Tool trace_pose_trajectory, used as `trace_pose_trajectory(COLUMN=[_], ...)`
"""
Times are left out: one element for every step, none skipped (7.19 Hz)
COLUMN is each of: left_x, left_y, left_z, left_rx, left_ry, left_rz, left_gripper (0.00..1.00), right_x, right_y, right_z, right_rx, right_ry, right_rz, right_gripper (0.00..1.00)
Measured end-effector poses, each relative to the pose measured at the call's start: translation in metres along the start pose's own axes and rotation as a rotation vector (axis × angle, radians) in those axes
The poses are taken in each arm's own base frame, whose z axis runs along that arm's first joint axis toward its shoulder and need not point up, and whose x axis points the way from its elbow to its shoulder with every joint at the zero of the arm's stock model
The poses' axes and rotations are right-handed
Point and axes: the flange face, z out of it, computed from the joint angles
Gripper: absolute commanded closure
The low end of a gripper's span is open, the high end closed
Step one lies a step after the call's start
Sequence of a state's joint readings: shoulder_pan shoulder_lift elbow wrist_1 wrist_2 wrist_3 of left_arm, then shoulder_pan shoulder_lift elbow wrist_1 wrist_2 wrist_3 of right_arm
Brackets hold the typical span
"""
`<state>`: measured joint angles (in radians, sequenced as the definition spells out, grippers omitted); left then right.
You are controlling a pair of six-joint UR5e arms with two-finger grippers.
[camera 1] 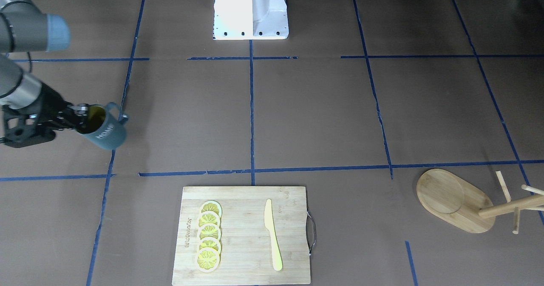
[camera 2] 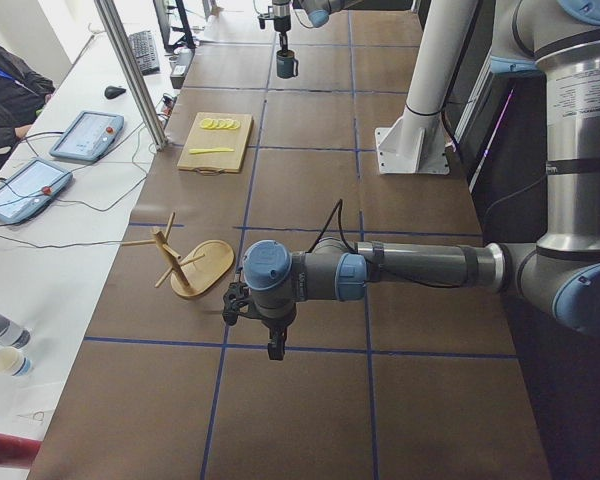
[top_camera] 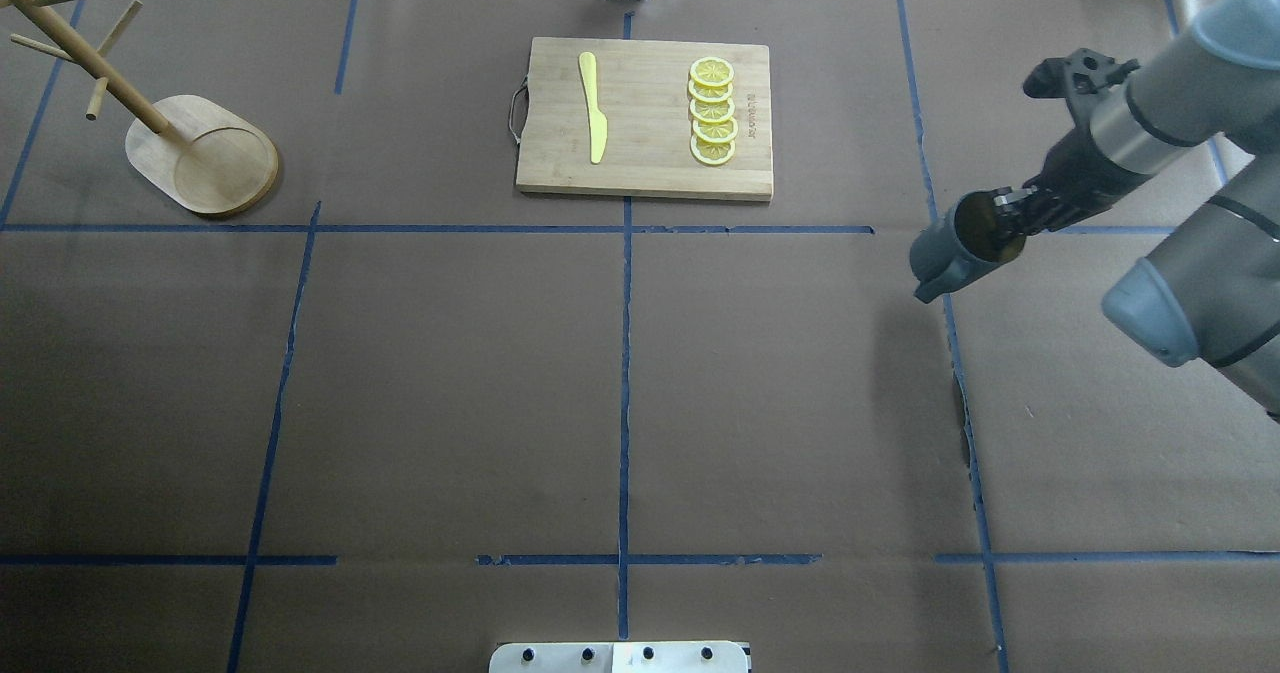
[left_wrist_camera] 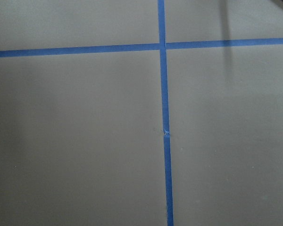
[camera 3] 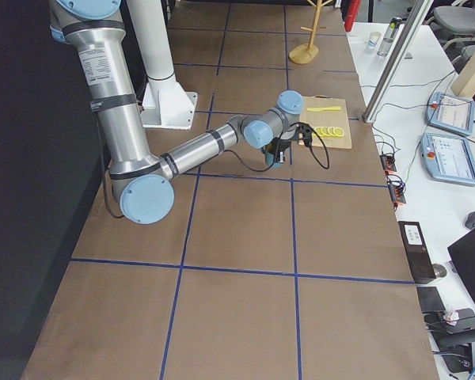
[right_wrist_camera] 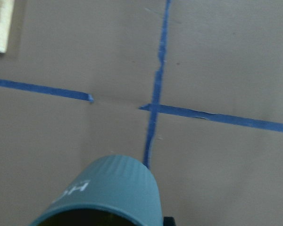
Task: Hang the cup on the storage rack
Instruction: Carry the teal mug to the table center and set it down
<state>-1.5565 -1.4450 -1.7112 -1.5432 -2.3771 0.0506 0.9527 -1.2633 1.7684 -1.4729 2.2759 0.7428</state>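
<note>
At the robot's right end of the table, in the front-facing view, the right gripper (camera 1: 80, 115) pinches the rim of the HOME mug (camera 1: 104, 129), which is held tilted. The bamboo mug tree (camera 1: 457, 201) stands well apart at the opposite end, past the cutting board (camera 1: 244, 235).

Overhead, the bamboo mug tree lies far to the HOME mug's left.

In the left side view, the left gripper (camera 2: 272, 340) hangs near the bamboo mug tree. I cannot tell whether its fingers are spread.

In the right wrist view, the HOME mug fills the lower edge.
</note>
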Motion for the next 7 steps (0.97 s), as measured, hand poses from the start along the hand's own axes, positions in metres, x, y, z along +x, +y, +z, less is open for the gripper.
trace_pose_trajectory(left_x=[0.0, 0.001, 0.001, 0.001, 0.002, 0.002, 0.003], left_y=[0.0, 0.0, 0.0, -0.001, -0.001, -0.001, -0.001], left_z=[0.0, 0.0, 0.0, 0.0, 0.0, 0.001, 0.001], left_rx=[0.0, 0.001, 0.0, 0.0, 0.0, -0.001, -0.002], left_ry=[0.0, 0.0, 0.001, 0.001, 0.001, 0.001, 0.001], left_rz=[0.001, 0.002, 0.003, 0.003, 0.004, 0.006, 0.007], left_gripper=[0.0, 0.0, 0.0, 0.0, 0.0, 0.0, 0.0], right_x=[-0.063, -0.12, -0.174, -0.22, -0.26, -0.291, -0.313], right_y=[-0.001, 0.003, 0.01, 0.017, 0.022, 0.031, 0.044], right_z=[0.005, 0.012, 0.018, 0.027, 0.039, 0.054, 0.069], right_rx=[-0.003, -0.005, -0.009, -0.01, -0.007, -0.01, -0.003], right_ry=[0.015, 0.032, 0.039, 0.042, 0.049, 0.059, 0.075], right_rz=[0.043, 0.084, 0.142, 0.203, 0.264, 0.322, 0.373], right_gripper=[1.0, 1.0, 1.0, 1.0, 1.0, 1.0, 1.0])
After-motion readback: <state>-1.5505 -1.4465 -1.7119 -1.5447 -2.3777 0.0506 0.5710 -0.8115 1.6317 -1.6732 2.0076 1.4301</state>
